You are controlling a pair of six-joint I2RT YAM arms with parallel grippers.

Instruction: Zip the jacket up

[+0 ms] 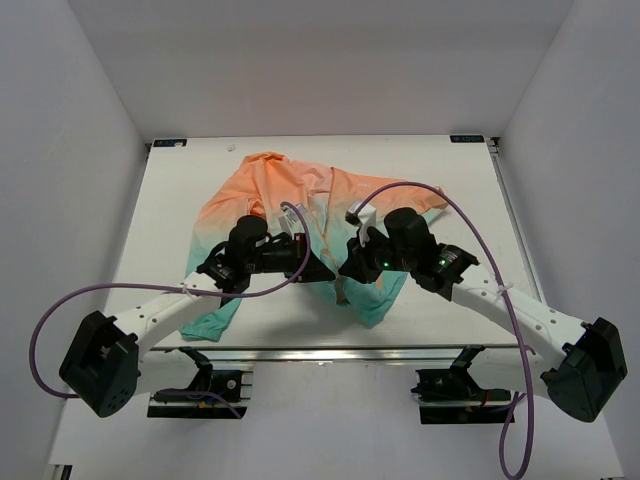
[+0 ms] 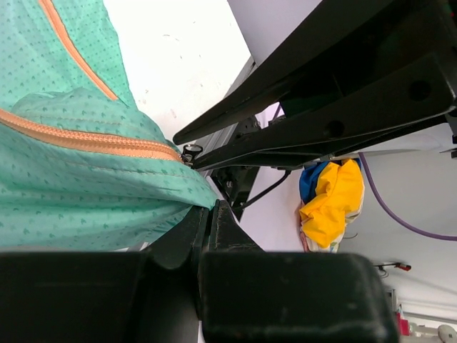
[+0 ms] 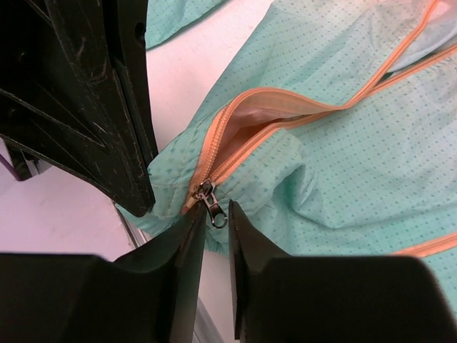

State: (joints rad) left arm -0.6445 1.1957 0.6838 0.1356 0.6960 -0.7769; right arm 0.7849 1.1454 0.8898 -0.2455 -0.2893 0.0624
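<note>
Jacket (image 1: 300, 200) hem is pinched by the left gripper (image 2: 196, 175); the zipper pull (image 3: 214, 207) is straddled by the right gripper's (image 3: 214, 223) narrow jaws. Clamping, then drawing toward 12 o'clock, is needed.

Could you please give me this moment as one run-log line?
step: zip up jacket | left gripper: shut on jacket hem | right gripper: closing, zipper pull between tips | zipper: undone above pull

Bright, even overhead light casts only soft shadows on the flat white table (image 1: 200, 170), while the close black plastic gripper fingers (image 3: 171, 279) seem slightly out of focus.
</note>
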